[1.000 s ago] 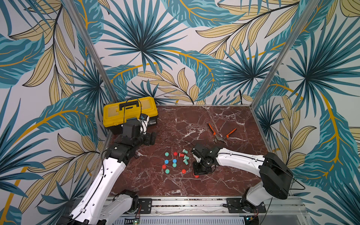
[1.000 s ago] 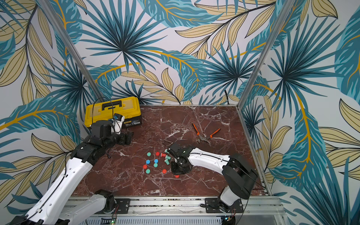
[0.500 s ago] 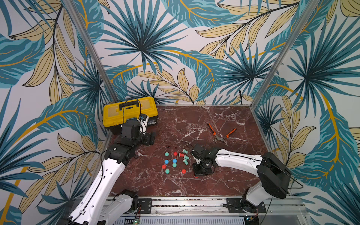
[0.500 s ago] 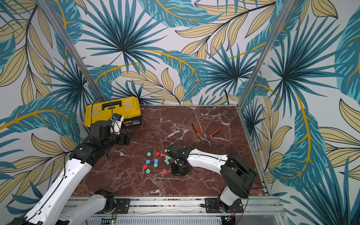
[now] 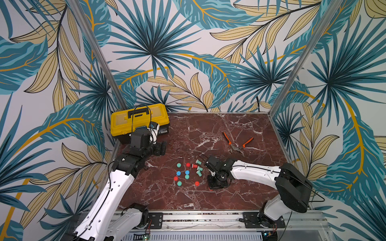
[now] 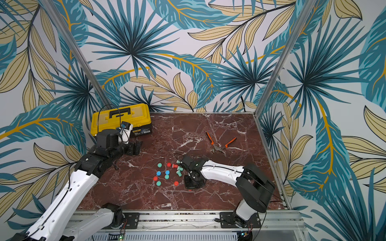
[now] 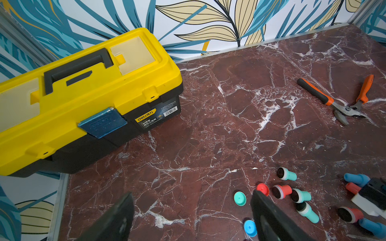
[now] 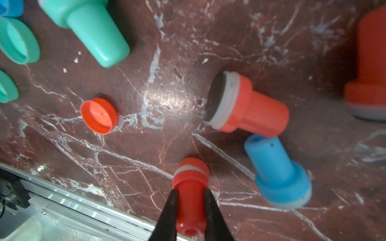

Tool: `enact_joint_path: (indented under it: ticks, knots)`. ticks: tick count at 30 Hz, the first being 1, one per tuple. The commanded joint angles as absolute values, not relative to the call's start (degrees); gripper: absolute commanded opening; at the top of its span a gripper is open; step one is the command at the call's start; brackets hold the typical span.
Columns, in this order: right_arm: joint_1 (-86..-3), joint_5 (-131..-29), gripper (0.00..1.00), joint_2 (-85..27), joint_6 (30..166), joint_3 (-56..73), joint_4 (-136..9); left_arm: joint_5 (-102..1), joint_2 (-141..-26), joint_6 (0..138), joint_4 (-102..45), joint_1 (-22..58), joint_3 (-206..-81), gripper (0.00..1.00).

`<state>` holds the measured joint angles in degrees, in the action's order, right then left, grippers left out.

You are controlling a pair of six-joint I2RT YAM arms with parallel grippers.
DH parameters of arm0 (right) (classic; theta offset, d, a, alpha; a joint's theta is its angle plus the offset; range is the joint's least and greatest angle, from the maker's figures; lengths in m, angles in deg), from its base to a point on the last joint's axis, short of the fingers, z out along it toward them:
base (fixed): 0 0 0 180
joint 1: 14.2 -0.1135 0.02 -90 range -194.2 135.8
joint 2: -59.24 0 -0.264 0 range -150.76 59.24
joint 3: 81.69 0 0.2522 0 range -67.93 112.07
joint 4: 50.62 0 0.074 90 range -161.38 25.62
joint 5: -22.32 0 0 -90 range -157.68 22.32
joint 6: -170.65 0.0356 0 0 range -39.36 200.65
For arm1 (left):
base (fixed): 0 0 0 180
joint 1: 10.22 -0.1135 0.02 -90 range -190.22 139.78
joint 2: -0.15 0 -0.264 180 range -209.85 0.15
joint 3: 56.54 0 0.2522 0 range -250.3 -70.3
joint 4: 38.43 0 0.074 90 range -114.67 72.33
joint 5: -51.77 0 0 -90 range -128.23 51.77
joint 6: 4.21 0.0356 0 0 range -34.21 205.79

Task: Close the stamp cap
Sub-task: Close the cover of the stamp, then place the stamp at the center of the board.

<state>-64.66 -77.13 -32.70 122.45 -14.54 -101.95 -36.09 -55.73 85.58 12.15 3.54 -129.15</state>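
Right gripper (image 8: pixel 190 191) clenched on small red plastic stamp (image 8: pixel 191 208)
Wrist view shows a red cap (image 8: pixel 191 164) seated on it, over the dark red marble tabletop (image 8: pixel 167 62); both top views hide this under the arm. Left gripper (image 7: pixel 192 194) hangs spread.

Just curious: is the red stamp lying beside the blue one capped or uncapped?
Uncapped: the red stamp lies on its side, dark pad bare.

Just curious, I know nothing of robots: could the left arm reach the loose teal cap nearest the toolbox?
Probably yes. The left pincer is open and hovers near the teal cap, only bare table between them; the right pincer, shut on a red stamp, is well aside.
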Motion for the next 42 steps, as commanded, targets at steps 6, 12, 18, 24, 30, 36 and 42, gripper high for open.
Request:
enact_joint_path:
  ticks: [6, 12, 18, 24, 30, 36, 42]
  knots:
    - [-65.0, -75.3, 0.00, -34.1, 121.9, -15.8, -106.1, -36.9, -55.6, 86.1, 11.3, 3.1, -128.3, 0.89]
    - [-65.2, -73.9, 0.00, -36.5, 120.4, -13.9, -111.4, -37.2, -55.6, 85.9, 11.3, 3.1, -128.3, 0.89]
    - [-65.7, -72.8, 0.00, -41.1, 119.0, -11.7, -114.2, -37.4, -56.0, 85.8, 11.3, 3.1, -128.2, 0.89]
    - [-66.6, -71.2, 0.00, -48.8, 117.8, -7.6, -115.8, -37.6, -55.9, 85.7, 11.3, 3.1, -128.3, 0.89]
    - [-67.9, -70.1, 0.00, -54.4, 117.5, -5.0, -115.7, -37.8, -55.9, 85.5, 11.3, 3.1, -128.2, 0.89]
    - [-69.5, -69.6, 0.00, -56.7, 118.6, -5.6, -114.5, -37.7, -56.4, 85.1, 11.2, 3.2, -128.4, 0.89]
    - [-69.5, -69.2, 0.00, -50.1, 118.7, -3.2, -115.9, -36.9, -56.3, 84.0, 11.3, 3.1, -128.2, 0.89]
